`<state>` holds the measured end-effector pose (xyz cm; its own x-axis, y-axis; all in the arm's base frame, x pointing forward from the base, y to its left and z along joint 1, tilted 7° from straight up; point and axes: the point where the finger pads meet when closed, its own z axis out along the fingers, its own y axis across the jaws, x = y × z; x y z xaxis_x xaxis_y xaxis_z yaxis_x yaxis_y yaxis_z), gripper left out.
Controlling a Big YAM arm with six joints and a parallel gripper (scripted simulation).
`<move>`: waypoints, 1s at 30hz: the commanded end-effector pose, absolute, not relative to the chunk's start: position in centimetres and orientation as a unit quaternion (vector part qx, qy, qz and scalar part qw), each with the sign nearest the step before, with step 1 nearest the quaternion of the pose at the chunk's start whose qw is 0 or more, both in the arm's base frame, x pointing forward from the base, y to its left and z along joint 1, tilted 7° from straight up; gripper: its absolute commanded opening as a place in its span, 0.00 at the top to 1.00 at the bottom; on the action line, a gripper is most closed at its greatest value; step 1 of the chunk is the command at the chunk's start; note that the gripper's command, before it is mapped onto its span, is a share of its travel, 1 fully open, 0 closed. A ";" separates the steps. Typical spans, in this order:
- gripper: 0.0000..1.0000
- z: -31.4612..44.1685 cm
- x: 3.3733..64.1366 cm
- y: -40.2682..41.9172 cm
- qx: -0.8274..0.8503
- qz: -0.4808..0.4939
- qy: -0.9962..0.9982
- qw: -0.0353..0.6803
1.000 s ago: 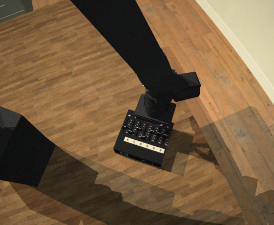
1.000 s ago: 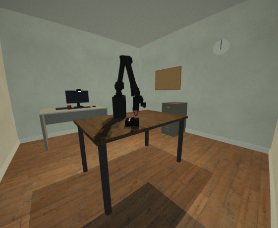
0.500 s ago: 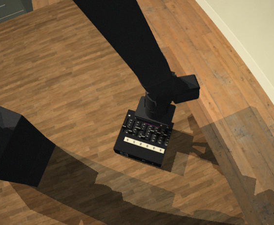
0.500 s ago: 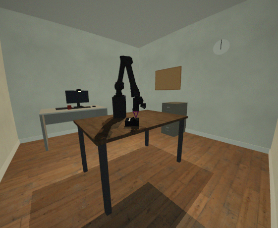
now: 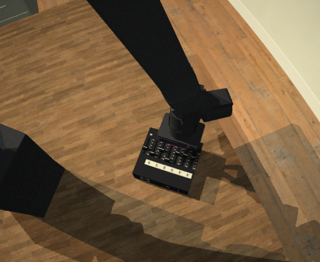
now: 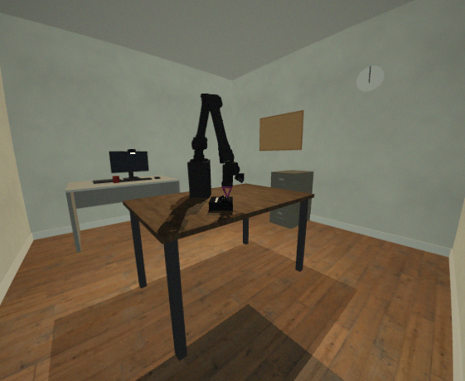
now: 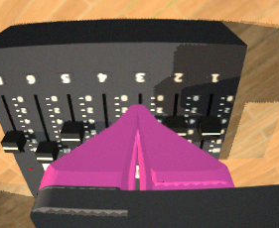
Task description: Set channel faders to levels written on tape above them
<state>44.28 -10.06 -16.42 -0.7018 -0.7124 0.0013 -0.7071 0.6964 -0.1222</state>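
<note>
The gripper (image 7: pixel 138 109) is closed on nothing, poised over stiff sliding fader caps (image 7: pixel 71 130), best nudged edgewise by its tip

Desk (image 5: pixel 162 176): black box, pale cream tape strip (image 5: pixel 168 168) with dark digits. Fader caps (image 7: pixel 71 131) black; scales beside them in small whitish marks. Gripper (image 7: pixel 138 109): bright magenta fingers on a black body. Arm (image 6: pixel 220 137) black throughout. Table (image 5: pixel 71 99): mid-brown wood, short-plank pattern, dark shadow patches. Floor (image 6: pixel 372 311) warmer orange-brown boards. Walls (image 6: pixel 82 103) pale grey-green.
</note>
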 end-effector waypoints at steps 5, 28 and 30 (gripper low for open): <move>1.00 -16.1 45.9 -10.6 -0.389 -0.065 0.918 0.039; 1.00 -16.1 45.9 -10.6 -0.389 -0.065 0.918 0.038; 1.00 -16.1 45.9 -10.6 -0.389 -0.065 0.918 0.038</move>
<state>44.32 -10.06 -16.41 -0.7015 -0.7127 0.0006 -0.7073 0.6961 -0.1232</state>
